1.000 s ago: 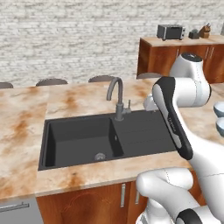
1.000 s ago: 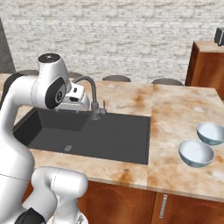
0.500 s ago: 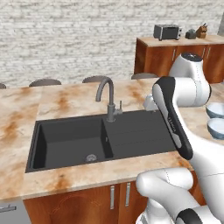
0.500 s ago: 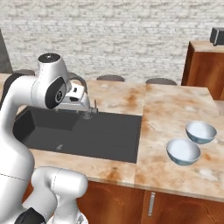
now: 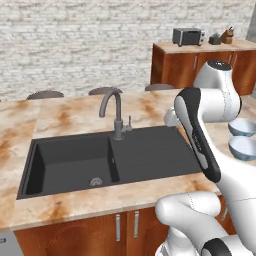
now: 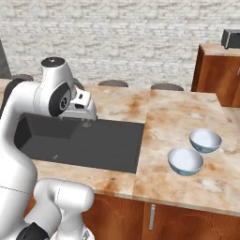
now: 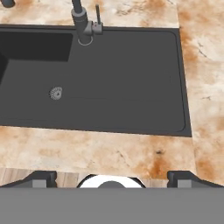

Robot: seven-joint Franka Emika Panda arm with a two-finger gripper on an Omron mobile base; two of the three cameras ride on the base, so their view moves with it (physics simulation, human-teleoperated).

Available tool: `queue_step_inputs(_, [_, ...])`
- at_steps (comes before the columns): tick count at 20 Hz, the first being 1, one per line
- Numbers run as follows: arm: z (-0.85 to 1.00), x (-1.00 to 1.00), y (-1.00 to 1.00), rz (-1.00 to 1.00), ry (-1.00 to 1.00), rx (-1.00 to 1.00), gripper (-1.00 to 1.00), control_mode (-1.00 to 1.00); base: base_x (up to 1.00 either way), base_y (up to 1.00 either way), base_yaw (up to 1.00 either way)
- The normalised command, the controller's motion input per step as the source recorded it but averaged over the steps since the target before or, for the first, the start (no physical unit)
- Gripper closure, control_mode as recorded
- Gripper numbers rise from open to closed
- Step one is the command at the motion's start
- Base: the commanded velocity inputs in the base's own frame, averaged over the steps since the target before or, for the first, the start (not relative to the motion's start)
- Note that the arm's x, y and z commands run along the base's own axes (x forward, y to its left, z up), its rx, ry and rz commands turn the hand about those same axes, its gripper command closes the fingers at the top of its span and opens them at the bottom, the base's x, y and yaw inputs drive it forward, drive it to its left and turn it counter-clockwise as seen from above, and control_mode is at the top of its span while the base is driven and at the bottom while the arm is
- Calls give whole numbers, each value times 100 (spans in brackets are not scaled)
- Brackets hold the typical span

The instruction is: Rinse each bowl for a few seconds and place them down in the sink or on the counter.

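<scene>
My gripper (image 7: pixel 112 175) is spread as wide as it goes and holds nothing; in the hand view its two dark fingertips (image 7: pixel 40 178) sit far apart at the lower left and lower right of the frame, touching nothing. It hangs over the near edge of the bench (image 7: pixel 109 151), looking down on the sink (image 7: pixel 131 78). In the right base view I see the hand at centre left, above the sink (image 6: pixel 112 140), but the fingers themselves are hard to make out there.

I count two bowls. In the right base view both stand on the bench (image 6: pixel 183 112) at centre right, just beside each other and well apart from the sink: the near bowl (image 6: pixel 185 161) lower, the far bowl (image 6: pixel 205 140) above and to its right. In the left base view they sit at the right edge, the far bowl (image 5: pixel 243 127) above the near bowl (image 5: pixel 245 147); both are partly hidden by the arm and cut off by the frame. Whether they touch each other I cannot tell.

There is one sink (image 5: pixel 110 157), with one deep basin at the left, a flat drainboard at the right, and one faucet (image 5: pixel 114 112) between them at the back rim. The drain (image 7: pixel 56 92) shows in the hand view at centre left. The faucet (image 7: pixel 82 22) is cut off at the top there.

One toaster (image 5: pixel 188 36) stands on the far counter (image 5: pixel 200 49) at upper right of the left base view; the small things beside it are too small to tell.
</scene>
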Motion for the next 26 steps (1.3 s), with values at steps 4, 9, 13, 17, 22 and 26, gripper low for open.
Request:
queue_step_inputs(4, [0, 0, 0, 0, 0, 0, -100, 100, 12, -31, 0])
queue_step_inputs(9, [0, 0, 0, 0, 0, 0, -100, 100, 15, -26, 0])
queue_step_inputs(13, [-1, 18, -6, 0, 0, 0, -100, -100, 5, -5, 0])
queue_step_inputs(17, [-1, 27, 0, 2, -4, 2, -100, -100, 0, 0, 0])
queue_step_inputs(22, [-6, 20, 6, 4, -10, 2, -100, -100, 0, 0, 0])
queue_step_inputs(26, [-10, 11, 18, 5, -12, 1, -100, -100, 0, 0, 0])
